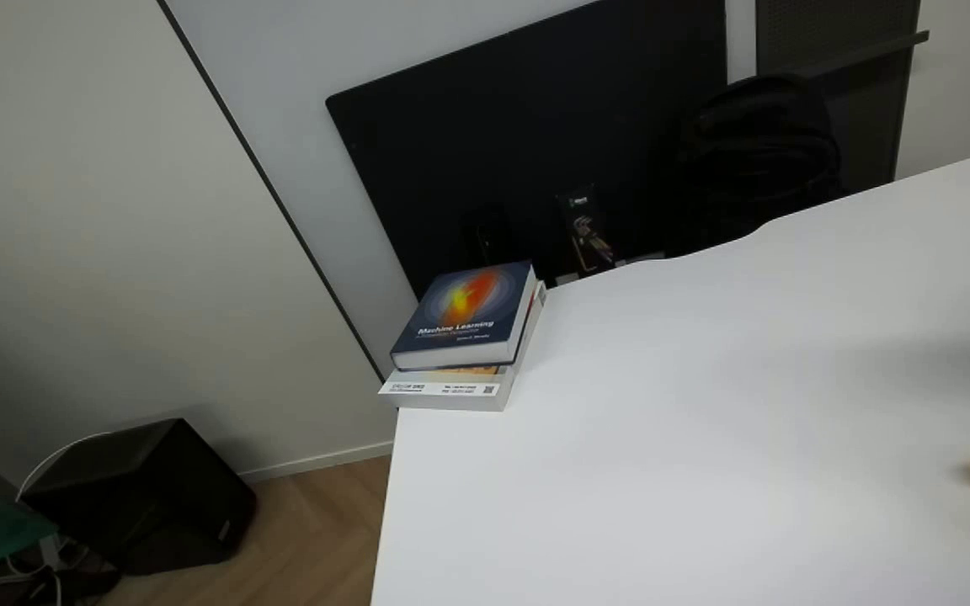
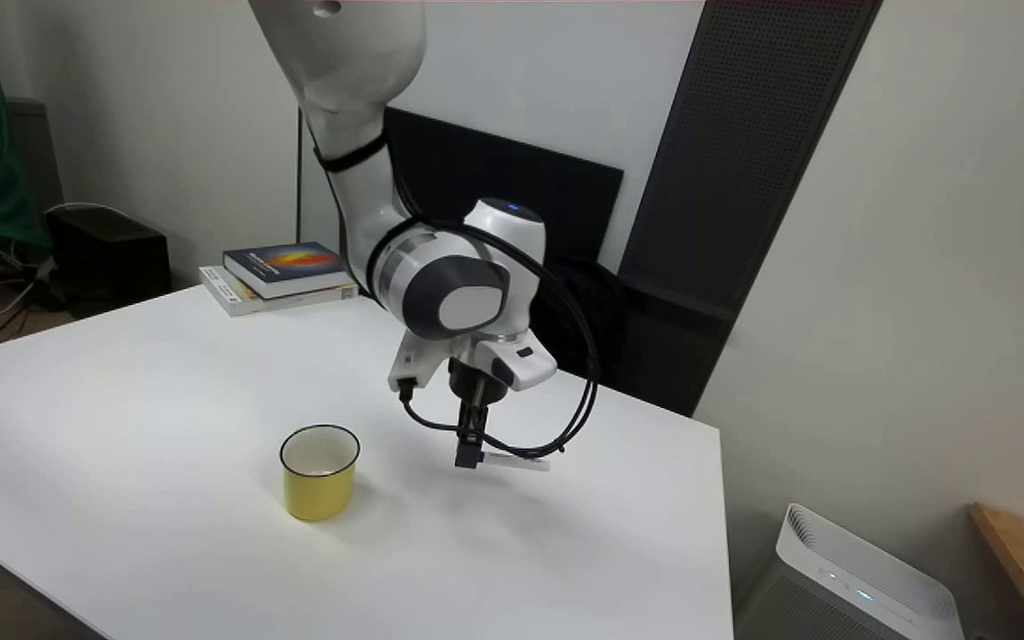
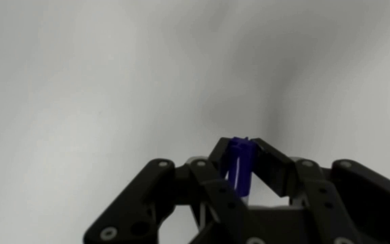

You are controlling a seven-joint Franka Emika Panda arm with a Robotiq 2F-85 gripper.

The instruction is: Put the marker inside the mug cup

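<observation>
Well, my hand [image 2: 469, 457] pinches the marker [image 2: 519, 462] by one end above the surface [image 2: 210, 569], apart from the yellow mug [image 2: 318, 496], but it sticks out sideways, so it could bump the mug and slip unless I tip it up.

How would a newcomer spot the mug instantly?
In an exterior view, the robot arm hangs over a white table. Left of its fingers in the picture stands the mug, yellow with a dark rim, unlike the slim marker they hold.
</observation>
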